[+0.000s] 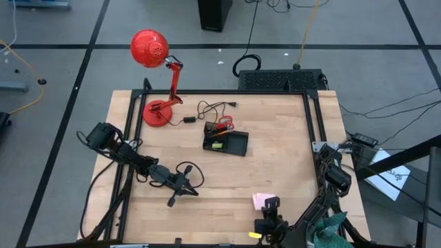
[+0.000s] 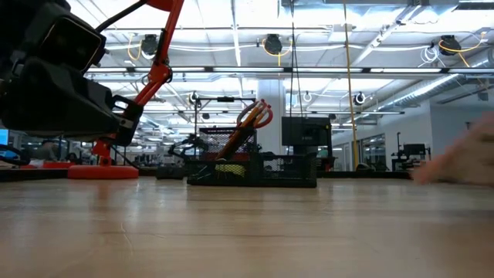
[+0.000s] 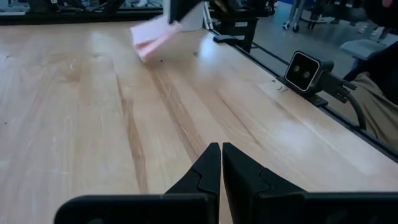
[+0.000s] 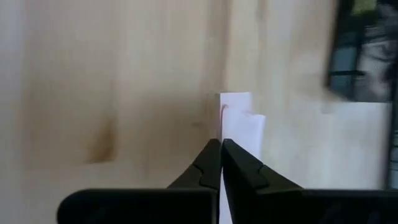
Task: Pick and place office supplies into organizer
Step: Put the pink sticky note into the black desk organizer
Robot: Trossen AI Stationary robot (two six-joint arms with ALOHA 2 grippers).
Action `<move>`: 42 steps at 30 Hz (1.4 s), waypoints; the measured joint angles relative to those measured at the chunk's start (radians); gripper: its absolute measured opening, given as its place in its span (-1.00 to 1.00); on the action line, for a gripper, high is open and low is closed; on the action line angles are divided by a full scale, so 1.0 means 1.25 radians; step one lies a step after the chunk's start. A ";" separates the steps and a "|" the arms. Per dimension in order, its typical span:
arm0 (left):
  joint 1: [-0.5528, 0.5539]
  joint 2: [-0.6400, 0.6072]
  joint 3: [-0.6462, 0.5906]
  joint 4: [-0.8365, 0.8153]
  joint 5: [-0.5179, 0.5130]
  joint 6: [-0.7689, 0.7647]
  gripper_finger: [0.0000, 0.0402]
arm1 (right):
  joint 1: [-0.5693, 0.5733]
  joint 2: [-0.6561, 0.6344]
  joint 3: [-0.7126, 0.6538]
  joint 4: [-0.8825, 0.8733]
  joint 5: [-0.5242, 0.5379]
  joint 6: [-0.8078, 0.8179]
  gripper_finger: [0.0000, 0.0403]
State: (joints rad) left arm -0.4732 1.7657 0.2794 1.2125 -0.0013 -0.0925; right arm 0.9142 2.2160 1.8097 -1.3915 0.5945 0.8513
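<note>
The pink sticky-note pad point(image 4: 239, 115) is between the shut fingers of my right gripper point(image 4: 221, 142), near the table's near right edge point(image 1: 270, 204). It also shows in the high view point(image 1: 260, 200) and, blurred, in the low view point(image 2: 463, 158). The black organizer point(image 1: 234, 145) stands at the table's middle. Red-handled scissors point(image 1: 224, 125) stick up out of its left compartment point(image 2: 258, 116). My left gripper point(image 3: 221, 146) is shut on nothing and hovers low over the wood at the near left point(image 1: 193, 192). My right gripper pinches the sticky-note pad by one edge point(image 4: 245, 137) between its two fingers, slanting down from above. The rest of the pad reaches out past the fingertips. The pad is tilted point(image 3: 152, 37) and lifted clear of the table.
A red desk lamp point(image 1: 155, 76) stands at the far left, with a black cable point(image 1: 210, 109) beside the organizer. A large black box point(image 1: 282, 79) sits past the far edge. A small camera point(image 3: 306, 70) is at the table's near rim. Bare wood point(image 1: 275, 165) lies between pad and organizer.
</note>
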 joint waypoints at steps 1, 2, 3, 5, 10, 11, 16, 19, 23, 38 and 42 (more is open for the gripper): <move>0.000 0.000 0.000 -0.003 0.000 0.000 -0.89 | -0.002 0.001 0.004 -0.017 0.012 -0.001 -1.00; 0.000 0.000 0.000 -0.007 0.000 0.000 -0.89 | -0.004 0.001 0.012 -0.028 0.029 -0.003 -1.00; 0.000 0.000 0.000 -0.008 0.000 -0.003 -0.89 | -0.005 0.000 0.021 -0.036 0.045 -0.003 -1.00; 0.000 0.000 0.000 -0.008 0.000 -0.006 -0.89 | -0.008 -0.001 0.038 -0.074 0.067 -0.001 -1.00; 0.000 0.000 0.000 -0.012 0.000 -0.006 -0.89 | -0.018 -0.001 0.084 -0.148 0.094 -0.011 -1.00; 0.000 0.000 0.000 -0.013 0.000 -0.006 -0.89 | -0.022 -0.002 0.094 -0.147 0.094 -0.036 -1.00; 0.000 0.000 0.000 -0.015 0.000 -0.011 -0.89 | -0.030 -0.002 0.148 -0.143 0.134 -0.087 -1.00; 0.000 0.000 0.000 -0.015 0.000 -0.012 -0.89 | -0.044 -0.002 0.150 -0.144 0.189 -0.111 -1.00; 0.000 0.000 0.000 -0.014 0.000 -0.012 -0.89 | -0.094 -0.002 0.151 -0.144 0.284 -0.173 -1.00; 0.000 0.000 0.000 -0.031 0.000 -0.012 -0.89 | -0.350 -0.002 0.150 -0.144 0.316 -0.308 -1.00; -0.002 0.000 0.000 -0.033 0.000 -0.013 -0.89 | -0.404 -0.002 0.150 -0.128 0.284 -0.330 -1.00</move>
State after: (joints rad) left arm -0.4757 1.7657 0.2790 1.1717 -0.0010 -0.1081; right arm 0.4089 2.2131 1.9976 -1.5515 0.9492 0.4382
